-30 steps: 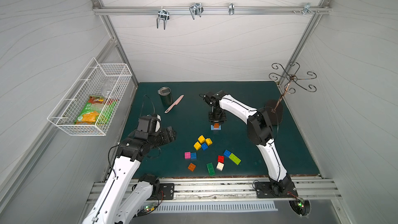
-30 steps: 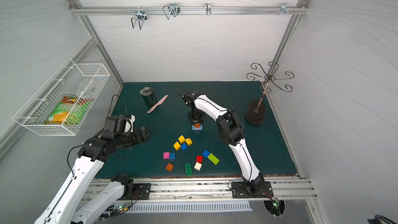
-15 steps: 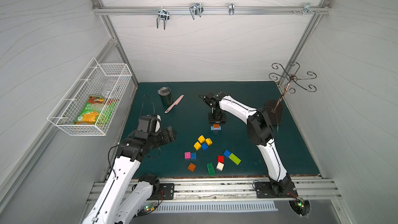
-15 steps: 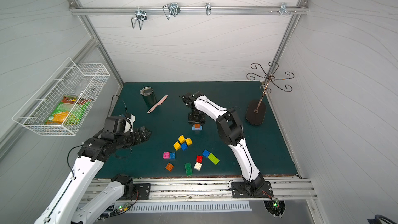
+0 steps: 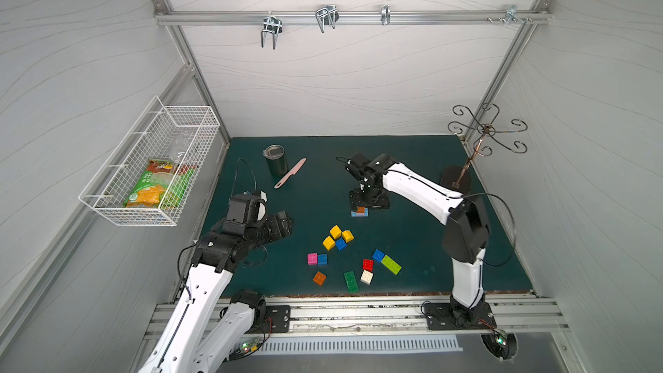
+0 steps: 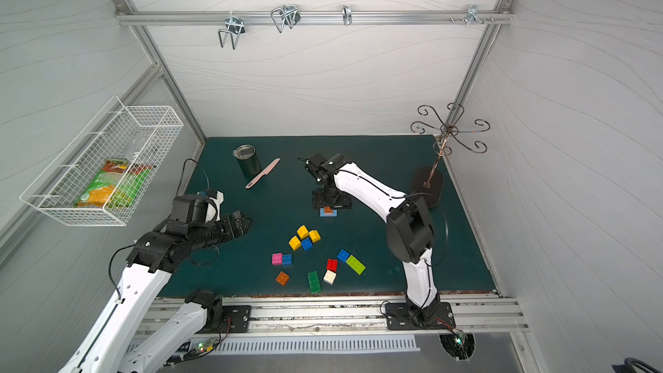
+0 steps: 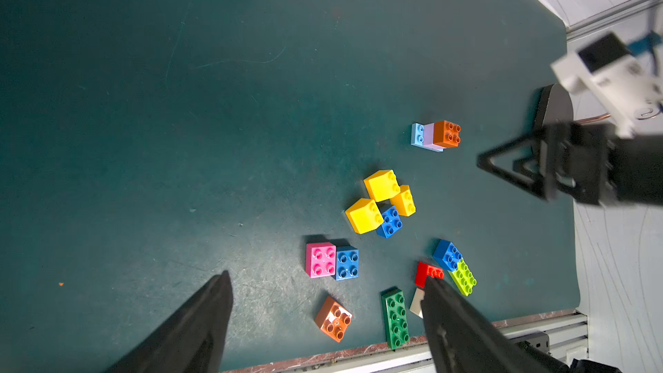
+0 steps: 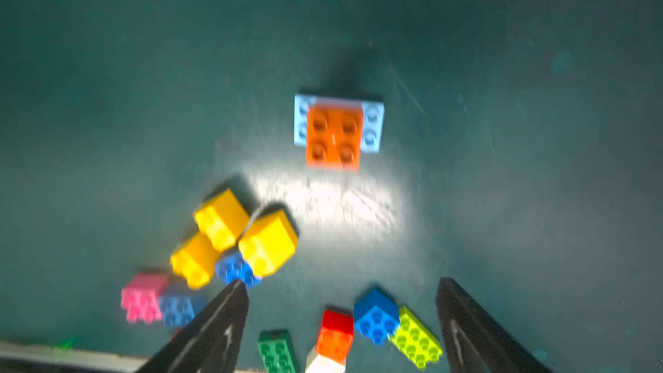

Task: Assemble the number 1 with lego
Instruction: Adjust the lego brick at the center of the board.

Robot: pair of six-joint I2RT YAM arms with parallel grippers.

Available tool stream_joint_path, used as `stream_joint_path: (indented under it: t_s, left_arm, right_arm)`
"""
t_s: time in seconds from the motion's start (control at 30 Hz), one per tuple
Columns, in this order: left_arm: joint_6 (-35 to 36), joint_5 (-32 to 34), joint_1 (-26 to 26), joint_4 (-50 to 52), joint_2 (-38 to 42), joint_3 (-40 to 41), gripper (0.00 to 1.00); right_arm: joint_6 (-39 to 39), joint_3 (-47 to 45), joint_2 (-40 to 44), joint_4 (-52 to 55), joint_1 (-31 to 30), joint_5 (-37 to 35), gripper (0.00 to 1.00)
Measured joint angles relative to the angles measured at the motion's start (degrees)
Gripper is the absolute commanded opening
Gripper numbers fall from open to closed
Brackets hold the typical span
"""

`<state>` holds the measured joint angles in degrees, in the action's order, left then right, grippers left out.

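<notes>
- Right now the right gripper (image 5: 366,205) hangs just over the stack (image 7: 436,136), jaws spread wide with nothing between them.
- The stack sits mid-mat: light blue base (image 8: 373,127), lilac brick (image 7: 428,135) on it, orange top (image 8: 333,134).
- First worry: an open finger swinging away low could clip the orange top and skid or tip the whole stack.
- The right wrist view is blurred, so the orange top may not be seated flush. If it's loose, the next press could knock it askew.
- The left gripper (image 5: 283,223) hovers at the mat's left side, also spread and empty, apart from every brick.
- The loose bricks lie toward the front edge, and the yellows (image 5: 336,232) hug a blue brick (image 5: 341,244). Pinch one and a neighbour likely drags along.
- It's the same squeeze where red (image 5: 367,264), white (image 5: 366,277) and lime (image 5: 391,264) crowd together. Green (image 5: 351,281) lies a little freer.
- The cup (image 5: 276,165) and knife (image 5: 290,173) at the back left and the stand (image 5: 455,179) at the back right are well apart, so nothing blocks the run from stack to loose bricks.
</notes>
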<state>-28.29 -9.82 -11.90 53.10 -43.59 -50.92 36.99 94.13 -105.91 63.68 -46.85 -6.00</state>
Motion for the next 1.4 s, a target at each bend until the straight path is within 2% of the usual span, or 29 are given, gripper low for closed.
stream_joint_path:
  t_s: [0.17,0.33,0.37,0.43,0.53,0.6,0.77,0.97,1.13,1.27,1.4]
  left_arm:
    - [0.0,0.13,-0.07,0.0,0.09,0.02,0.88]
    - [0.0,0.46,-0.39,0.02,-0.13,0.02,0.87]
    - [0.0,0.68,-0.61,0.02,-0.17,0.0,0.87]
    - [-0.04,1.14,-1.33,0.04,-0.24,0.02,0.87]
    - [-0.26,1.95,-2.49,0.13,-0.26,0.02,0.87]
    - [-0.46,2.62,-3.23,0.33,-0.26,0.0,0.87]
    - [-0.81,4.22,-4.94,0.66,-0.26,0.02,0.87]
    - [-0.96,5.4,-5.75,0.68,-0.26,0.0,0.87]
    - [-1.09,6.16,-5.79,0.7,-0.28,0.0,0.87]
    - [-1.14,6.45,-5.79,0.72,-0.26,0.0,0.87]
    - [-1.31,6.47,-5.86,0.72,-0.26,0.02,0.87]
  right_arm:
    - [4.81,-20.02,15.1,-5.03,-1.49,1.22,0.8]
    - [11.23,-36.02,23.8,-10.47,-4.07,3.43,0.72]
    - [12.2,-37.9,24.9,-11.39,-4.92,3.76,0.69]
    - [14.95,-41.81,27.45,-13.9,-6.97,4.72,0.54]
    - [18.58,-46.4,30.14,-17.84,-9.27,6.1,0.38]
    - [20.68,-48.87,30.71,-20.24,-10.32,6.82,0.34]
    - [24.41,-52.11,29.66,-24.46,-11.98,7.39,0.22]
    - [25.42,-52.13,26.25,-26.97,-11.52,6.82,0.21]
    - [24.79,-51.49,23.45,-27.26,-8.13,6.58,0.17]
    - [23.82,-51.41,22.8,-27.26,-4.63,5.97,0.18]
    - [22.51,-50.66,22.86,-26.64,-2.58,4.92,0.26]
